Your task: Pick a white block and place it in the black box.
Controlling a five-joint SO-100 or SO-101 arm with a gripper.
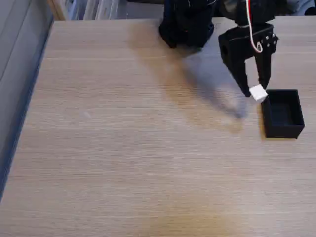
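While the arm reaches in from the top edge of the fixed view, its black gripper (256, 90) points down toward the wooden table (123, 148). Jaws are closed to a narrow gap, with the white block (258, 93) pinched between the fingertips. Block sits at the very tip of the fingers, tilted, one corner lowest. It appears lifted off the table; a soft shadow lies on the wood lower left of the fingers, apart from the block itself.

Black box (283, 113) stands on the table at the right side of the view, open top facing up, interior dark. Block is at the box's upper-left corner in the picture, overlapping the rim line there; whether it is directly over the opening or just outside the left wall cannot be told from this angle. Gripper fingers stand just left of the box's near-left wall.

A white cable (251, 29) with red beside it runs down the gripper body. Arm base is a dark mass at top centre.
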